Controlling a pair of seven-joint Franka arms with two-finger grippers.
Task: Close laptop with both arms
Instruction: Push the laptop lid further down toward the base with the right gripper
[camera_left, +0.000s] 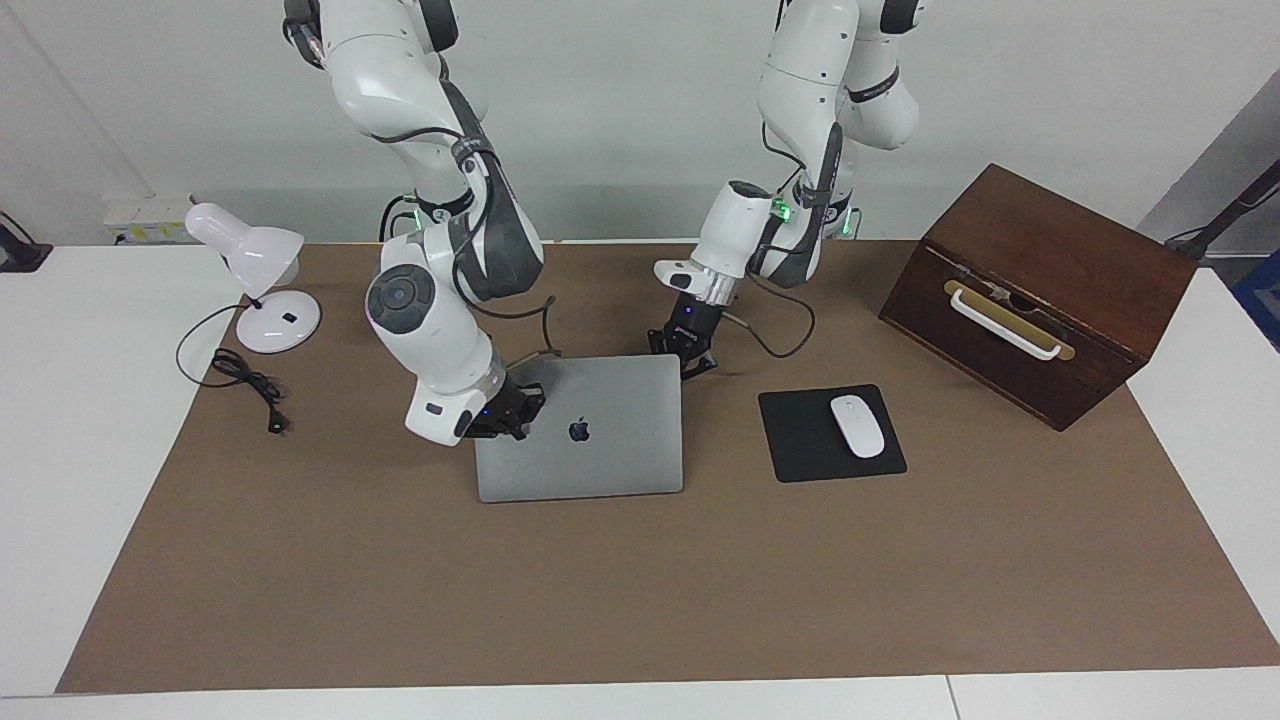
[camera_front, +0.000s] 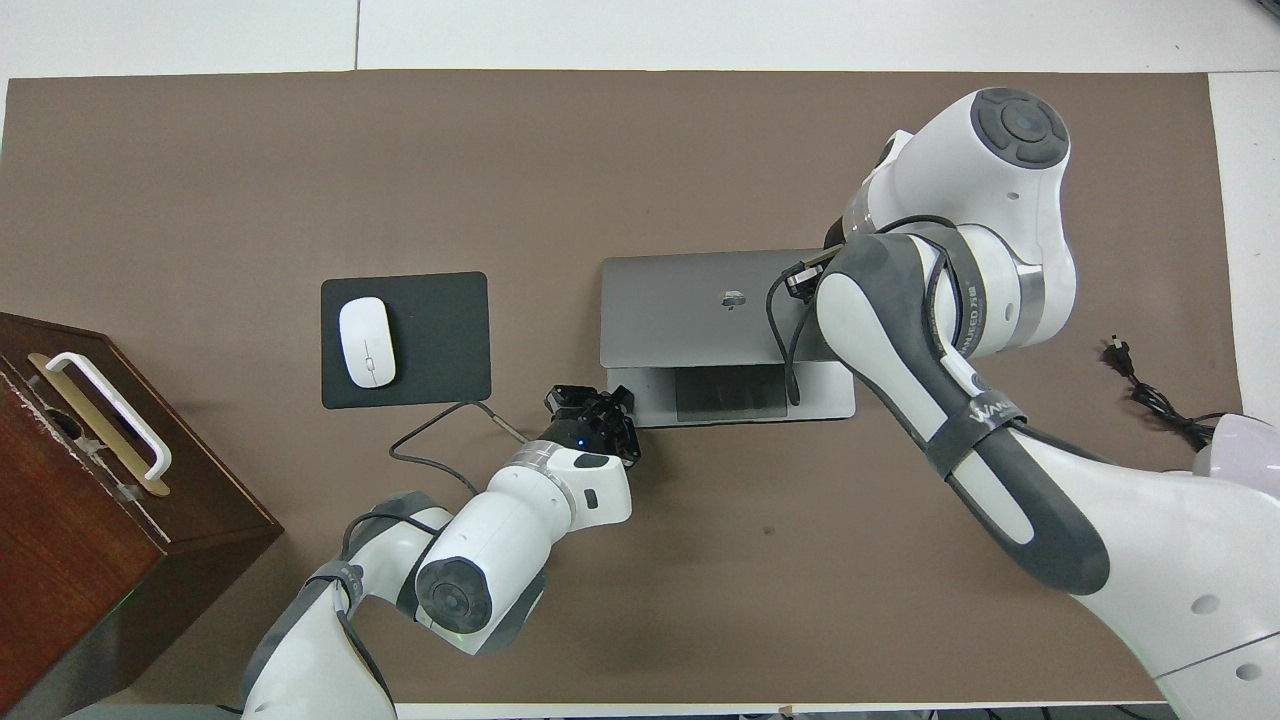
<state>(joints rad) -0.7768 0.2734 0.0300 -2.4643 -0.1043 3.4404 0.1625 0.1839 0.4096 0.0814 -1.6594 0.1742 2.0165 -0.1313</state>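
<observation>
**A:** ok so where's the laptop (camera_left: 580, 430) sitting? From the facing view the lid is seen tipped most of the way down, logo up, in the middle of the brown mat (camera_left: 640, 600), with the mouse pad (camera_left: 810, 440) and mouse (camera_left: 857, 426) beside it toward the left arm's end.

**B:** Same spot from overhead, but there a strip of the base with the trackpad (camera_front: 728, 392) is still shown under the lid's edge, nearer to the robots. That gap can't be seen from the facing view at all.

**A:** Grippers? The right gripper (camera_left: 507, 411) is pressed on the lid's outer face, near the side edge at the right arm's end.

**B:** From overhead it's mostly hidden under its own arm. Jaws can't be told in either view.

**A:** The left gripper (camera_left: 683, 350) is seen low at the base's corner nearest the robots, on the mouse pad's side.

**B:** Overhead puts it (camera_front: 592, 405) right at that corner. Whether its jaws are spread or pressed together can't be told either.
</observation>
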